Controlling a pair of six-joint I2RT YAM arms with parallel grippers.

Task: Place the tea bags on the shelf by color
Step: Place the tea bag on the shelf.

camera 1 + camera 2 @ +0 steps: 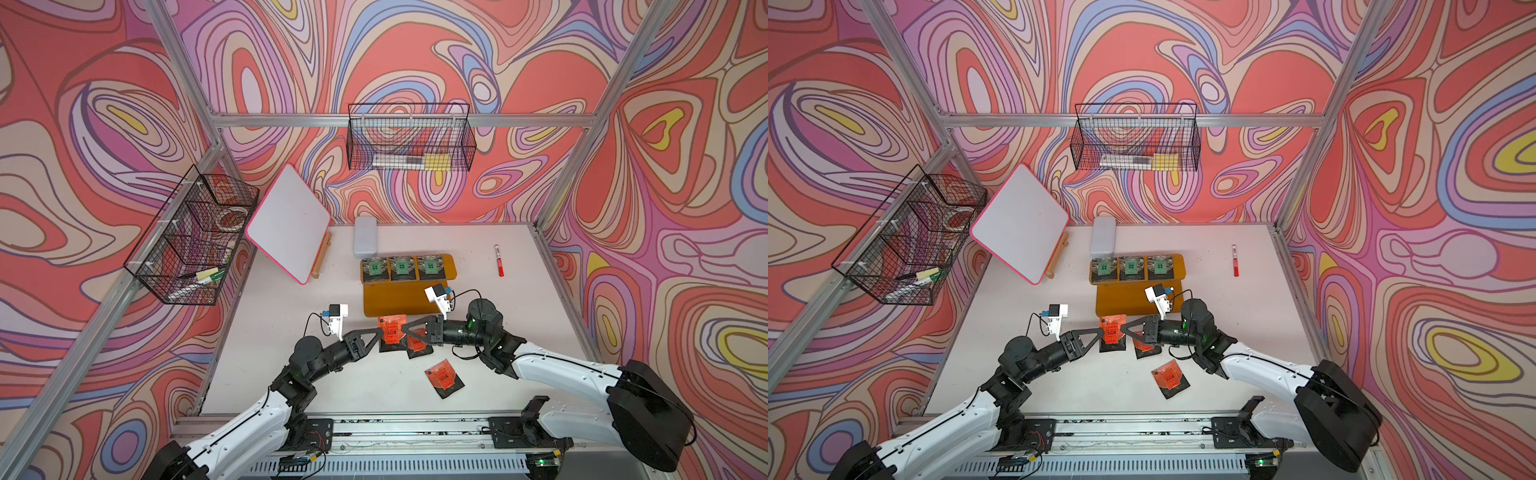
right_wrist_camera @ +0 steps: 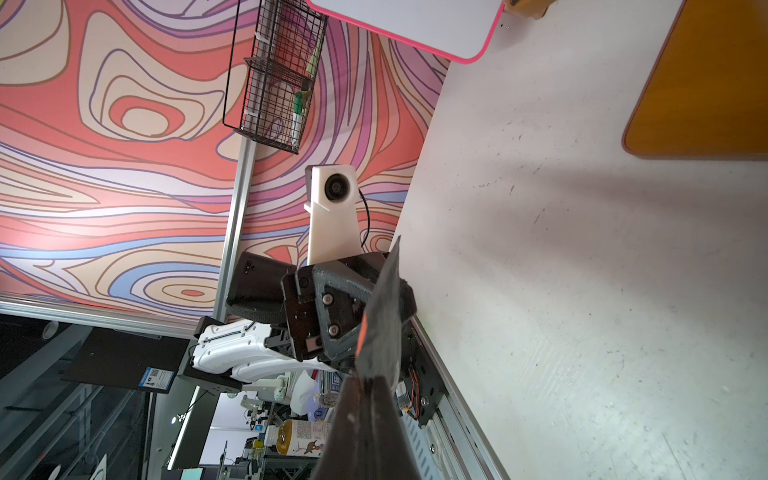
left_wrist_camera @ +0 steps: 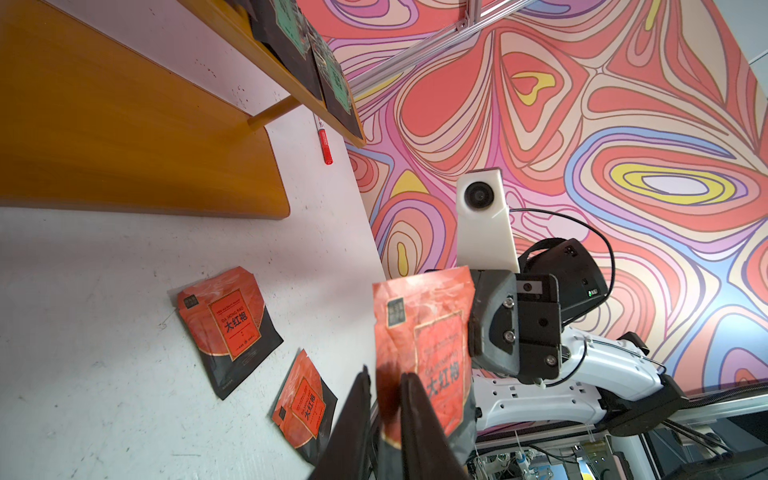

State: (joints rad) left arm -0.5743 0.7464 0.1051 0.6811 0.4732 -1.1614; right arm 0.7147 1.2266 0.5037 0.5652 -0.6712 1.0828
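A: So, what sits on the shelf (image 1: pixel 395 303)?
B: Three green tea bags (image 1: pixel 402 267), side by side on its upper board (image 1: pixel 451 268).
A: And the hands?
B: The right hand (image 1: pixel 402 328) pinches one orange-red tea bag (image 1: pixel 391 334) by one edge and the left hand is closing on the opposite edge, above the counter (image 1: pixel 519 324). Two more orange-red bags (image 1: pixel 444 379) lie flat nearby.
A: And on the walls?
B: The back basket (image 1: pixel 409 137) holds markers (image 1: pixel 390 160) and a yellow block (image 1: pixel 436 160); the side basket (image 1: pixel 191 237) holds tape rolls (image 1: pixel 232 218).

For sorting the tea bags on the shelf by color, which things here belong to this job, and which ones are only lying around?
Belong to the job:
- shelf
- three green tea bags on its upper board
- lifted orange-red tea bag
- two orange-red tea bags lying flat

Just lying about:
- whiteboard
- red marker
- grey case
- two wire baskets
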